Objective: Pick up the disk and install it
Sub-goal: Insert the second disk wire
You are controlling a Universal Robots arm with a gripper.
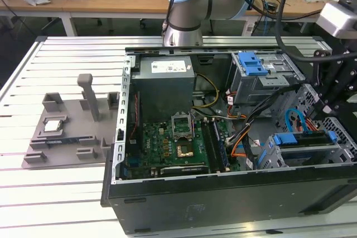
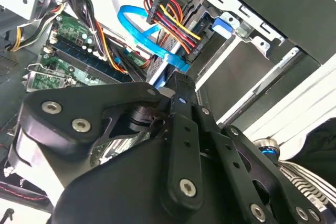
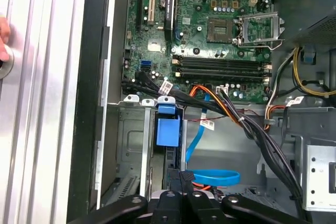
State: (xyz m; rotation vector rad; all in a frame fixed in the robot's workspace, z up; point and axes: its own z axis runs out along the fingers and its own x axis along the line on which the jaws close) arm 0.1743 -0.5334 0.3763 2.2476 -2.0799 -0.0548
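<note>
My gripper [image 3: 181, 178] sits low inside the open computer case [image 1: 223, 204], over the drive cage [image 1: 334, 151] at the exterior view's right. As far as the first wrist view shows, my fingers are pinched together on the upper edge of the disk [image 3: 170, 163] – the gap between them is narrow and the dark slab runs straight out from them toward the blue latch [image 3: 168, 131]. In the exterior view the disk [image 1: 304, 139] stands on edge within the cage, blue rails at either end, so I judge the step in hand to be the seating, not the pick-up.

To do this well, I reckon the slab must be kept square to the cage walls, both rails in their guides at once; a tilt would likely jam one rail. The push should run along the slot, slow and even, not sideways.

The flat blue cable [image 3: 212, 176] loops just beside my fingers, and the bundle of coloured wires [image 2: 168, 19] hangs near – these could snag or get trapped under the disk, so I would keep my linkage off them. Whether the disk has reached the end of the slot I cannot tell
</note>
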